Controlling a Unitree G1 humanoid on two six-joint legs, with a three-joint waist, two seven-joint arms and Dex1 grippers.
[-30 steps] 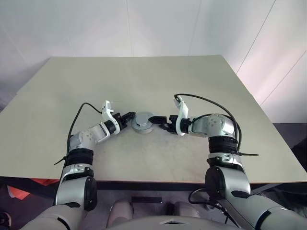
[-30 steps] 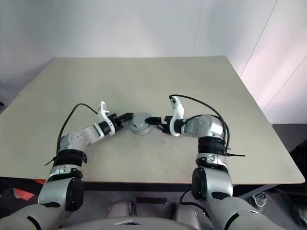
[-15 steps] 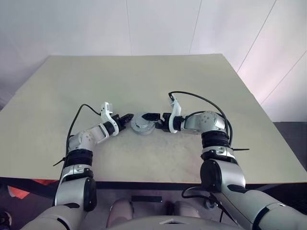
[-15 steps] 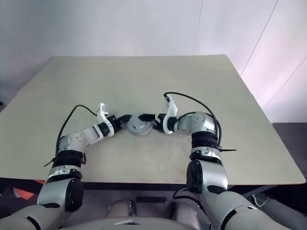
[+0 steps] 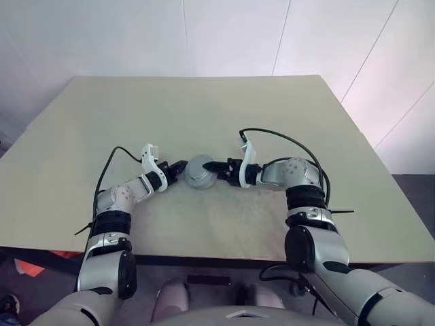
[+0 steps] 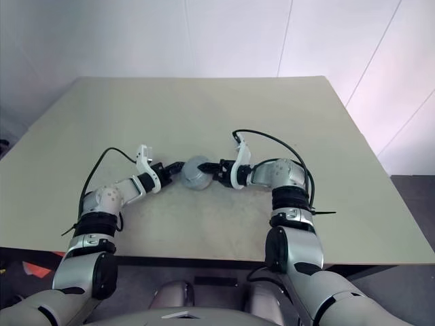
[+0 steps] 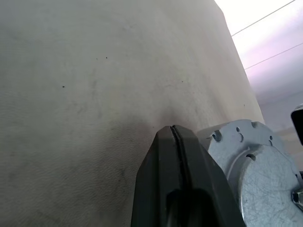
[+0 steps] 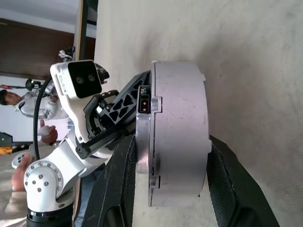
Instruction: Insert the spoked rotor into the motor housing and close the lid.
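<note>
1. Grip first: your right gripper (image 8: 161, 184) has its two black jaws straddling the motor housing (image 8: 177, 132), one on the flat face, the other on the opposite face. They sit against the metal or very nearly so; you cannot tell from these views whether they are fully clamped.

2. Housing position: it sits on the desk (image 5: 204, 115) between the two grippers, lying roughly flat with its broad face up. The lid (image 7: 265, 184) appears already seated on it, a flat grey disc with a small centre hub.

3. Handling, as a judgement: solid metal puck, stiff and fairly heavy for its width, with smooth faces that could slip between hard jaws. Pinch across the two flat faces, well in from the rim, and squeeze gently; the seam between lid and body could shift if you lever it.

4. Left gripper (image 5: 178, 167), just beyond the housing as seen from the right wrist: its jaws are pressed fully together, holding nothing, with the tip resting at the housing's rim like a backstop.

5. Beyond the housing, bare desk runs back to the wall.
</note>
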